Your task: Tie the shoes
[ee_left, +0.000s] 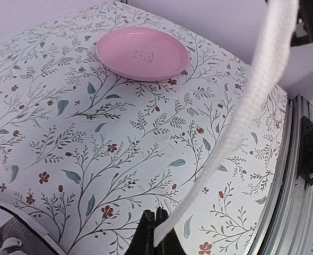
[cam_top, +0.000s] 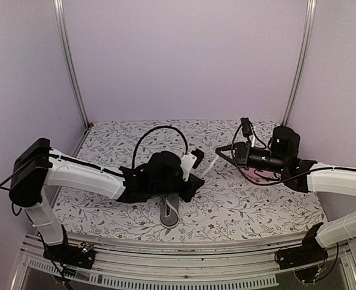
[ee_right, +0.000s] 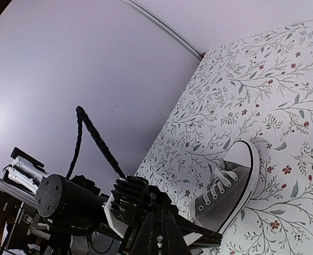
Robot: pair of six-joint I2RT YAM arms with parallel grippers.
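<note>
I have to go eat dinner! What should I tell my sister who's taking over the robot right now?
Left gripper: shut on a white lace, which is pulled up tight.
Right gripper: looks shut, and what it holds is hidden.
Grey sneaker: upright, close by the left gripper. The pink plate is off to the side.
Done: one lace lifted.
Left: no bow shows yet, so cross, knot and bow.

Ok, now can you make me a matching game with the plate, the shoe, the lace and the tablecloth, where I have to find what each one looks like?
Things:
1. plate
2. shoe
3. lace
4. tablecloth

Looks:
a. white
b. covered in little leaves and flowers
c. pink
d. grey, with a white toe

Right pairs: 1-c, 2-d, 3-a, 4-b.
</note>
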